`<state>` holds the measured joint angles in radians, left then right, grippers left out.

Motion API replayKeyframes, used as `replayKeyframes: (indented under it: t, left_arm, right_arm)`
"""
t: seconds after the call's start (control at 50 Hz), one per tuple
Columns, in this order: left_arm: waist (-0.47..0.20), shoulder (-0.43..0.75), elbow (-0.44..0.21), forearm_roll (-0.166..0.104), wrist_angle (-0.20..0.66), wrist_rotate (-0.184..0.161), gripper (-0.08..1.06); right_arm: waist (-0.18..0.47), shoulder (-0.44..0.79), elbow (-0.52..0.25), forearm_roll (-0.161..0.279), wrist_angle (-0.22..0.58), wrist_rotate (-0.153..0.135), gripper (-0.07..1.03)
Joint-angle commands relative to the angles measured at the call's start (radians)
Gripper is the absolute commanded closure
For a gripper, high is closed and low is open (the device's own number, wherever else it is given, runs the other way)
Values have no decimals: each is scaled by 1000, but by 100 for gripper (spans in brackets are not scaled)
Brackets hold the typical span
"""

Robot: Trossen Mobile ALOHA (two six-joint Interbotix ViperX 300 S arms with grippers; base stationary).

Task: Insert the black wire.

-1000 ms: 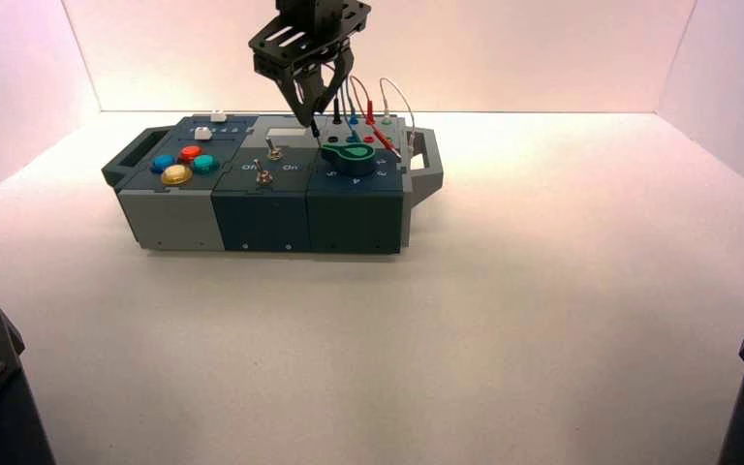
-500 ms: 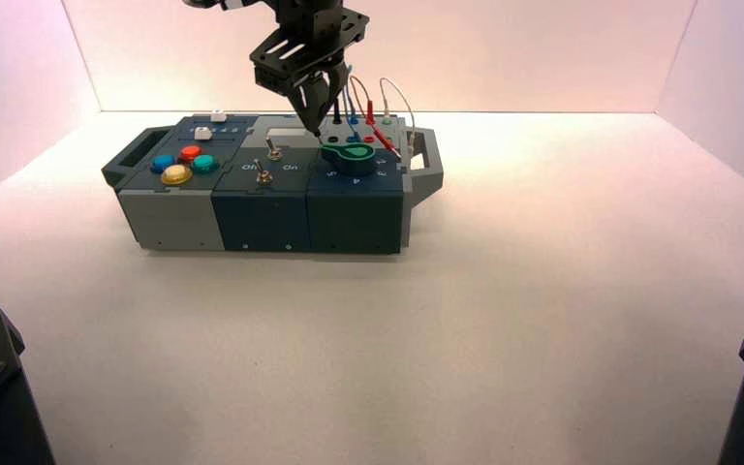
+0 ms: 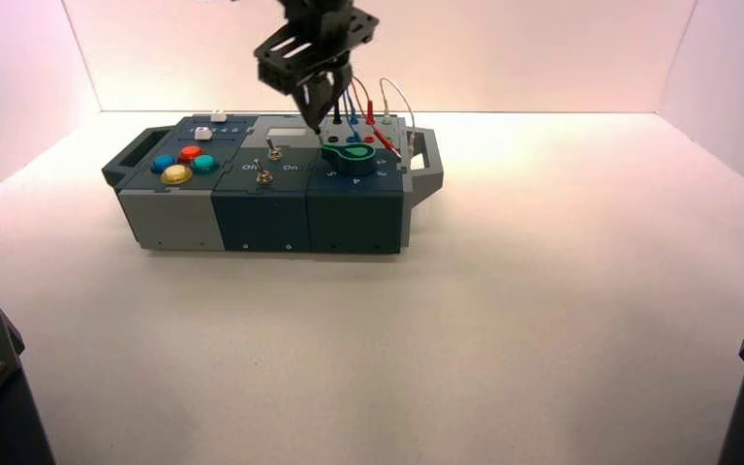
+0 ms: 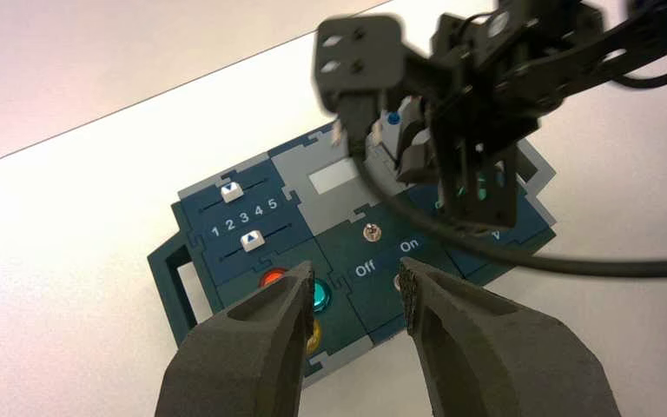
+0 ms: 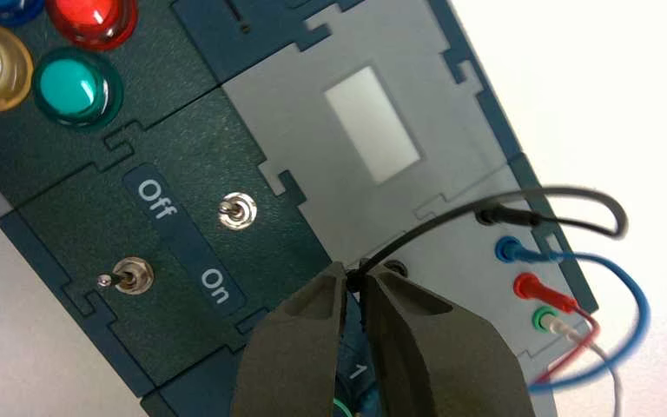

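The black wire (image 5: 573,193) arches over the box's grey socket panel (image 5: 452,252). One of its plugs (image 5: 505,215) stands in a socket at the head of the row. My right gripper (image 5: 356,282) is shut on the wire's other plug, just above the panel, beside a dark socket hole (image 5: 397,269). In the high view that gripper (image 3: 316,108) hangs over the box's back right part. My left gripper (image 4: 353,295) is open and holds nothing, held up away from the box, out of the high view.
Blue (image 5: 630,295), red (image 5: 564,306) and white (image 5: 606,360) wires sit plugged in next to the black one. A green knob (image 3: 349,155) lies just in front of the sockets. Two toggle switches (image 5: 237,211) and the round buttons (image 5: 78,87) lie further left on the box (image 3: 262,208).
My right gripper's fingers stood open around the black plug and have now shut on it. The gripper has shifted slightly down.
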<state>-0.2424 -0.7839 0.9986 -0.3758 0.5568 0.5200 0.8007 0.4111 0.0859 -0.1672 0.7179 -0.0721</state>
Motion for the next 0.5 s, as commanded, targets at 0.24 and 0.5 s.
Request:
replayKeyframes:
  t: [0.24,0.5]
  left_arm:
    - [2,2,-14,-3,-15,3,44]
    - [2,2,-9,-2,-29,5,44]
  right_arm:
    - [-57,-141,127,8,-184,20,99]
    - [-58,-160,163,21,-253,20,99]
